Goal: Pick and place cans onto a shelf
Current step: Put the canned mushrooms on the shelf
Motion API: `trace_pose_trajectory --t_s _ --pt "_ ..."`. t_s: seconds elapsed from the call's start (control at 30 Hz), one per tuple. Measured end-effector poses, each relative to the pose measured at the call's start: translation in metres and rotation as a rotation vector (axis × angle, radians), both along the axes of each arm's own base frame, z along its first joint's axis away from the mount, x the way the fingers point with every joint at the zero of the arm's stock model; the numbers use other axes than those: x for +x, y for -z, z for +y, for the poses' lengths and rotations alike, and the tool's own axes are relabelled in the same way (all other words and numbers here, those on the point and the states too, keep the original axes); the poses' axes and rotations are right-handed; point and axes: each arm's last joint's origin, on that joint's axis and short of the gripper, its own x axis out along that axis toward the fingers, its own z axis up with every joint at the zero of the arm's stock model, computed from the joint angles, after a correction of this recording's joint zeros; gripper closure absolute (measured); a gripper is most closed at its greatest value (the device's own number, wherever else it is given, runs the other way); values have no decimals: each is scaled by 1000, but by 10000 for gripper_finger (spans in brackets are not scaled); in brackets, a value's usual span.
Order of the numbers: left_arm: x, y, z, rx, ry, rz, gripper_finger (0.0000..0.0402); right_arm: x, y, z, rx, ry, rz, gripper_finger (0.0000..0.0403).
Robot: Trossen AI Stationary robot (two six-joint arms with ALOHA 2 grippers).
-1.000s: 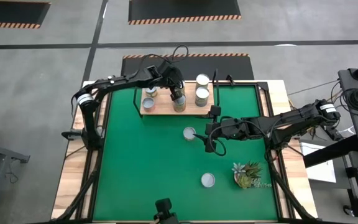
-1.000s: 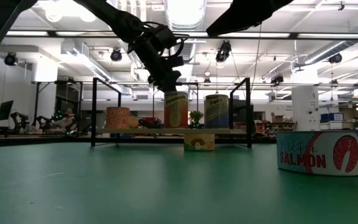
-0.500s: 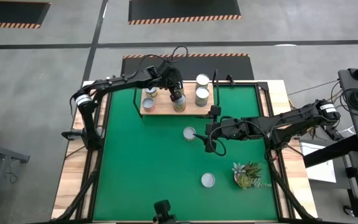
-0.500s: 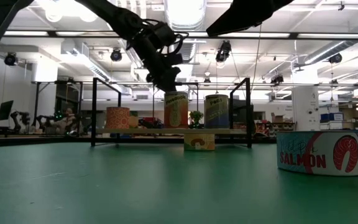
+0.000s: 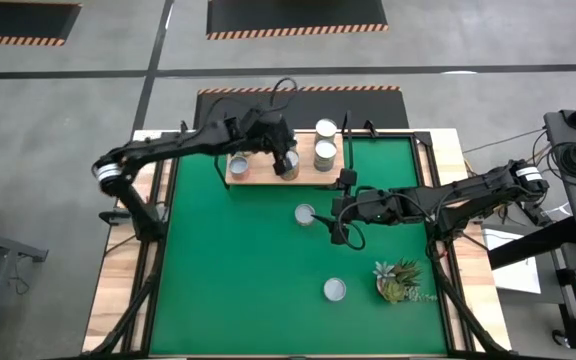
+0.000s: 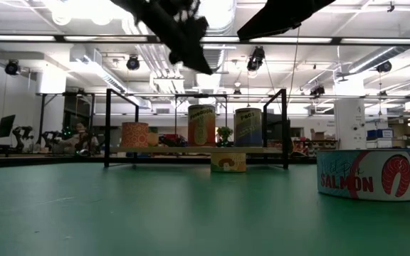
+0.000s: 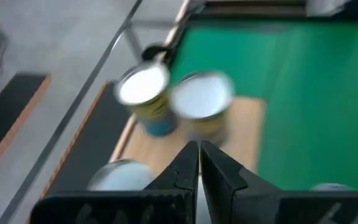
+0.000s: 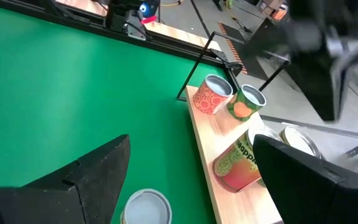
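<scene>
The wooden shelf [image 5: 268, 176] stands at the mat's far edge and carries several cans, among them a tall can [image 6: 201, 126] and an orange one [image 6: 135, 135]. My left gripper [image 5: 286, 157] hovers shut and empty above them; its closed fingers [image 7: 199, 163] point slantingly down over the silver tops [image 7: 202, 98]. My right gripper [image 5: 336, 228] waits open mid-mat. A flat can [image 8: 145, 205] rests on the mat beneath it, between the fingers and untouched. A salmon can [image 6: 365, 176] sits on the near mat.
A small leafy plant [image 5: 398, 280] stands at the mat's near right. Black brackets [image 6: 285, 128] rise at the shelf's ends. The green mat [image 5: 228, 270] stretches out on the left and near side.
My left gripper has risen from the top of the tall can on the shelf and drawn back a little toward the table's near side, staying shut. The can stands where it was. My right arm has kept still.
</scene>
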Motion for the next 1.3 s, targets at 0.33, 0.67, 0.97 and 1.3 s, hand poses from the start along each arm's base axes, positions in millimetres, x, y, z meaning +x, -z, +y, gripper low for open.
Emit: trace_pose_trajectory --t_s 0.33,0.67,0.97,1.3 --pt "-54 -8 -97 1 179 -268 402 0 -1 0 60 23 -29 77" --pt "-109 -7 -142 -11 302 -488 402 -1 3 1 249 61 -31 77" --pt "-135 2 -144 -24 304 -518 402 -10 20 6 528 113 125 77" --pt "-139 9 -144 -26 304 -503 402 -15 23 23 704 123 162 77"
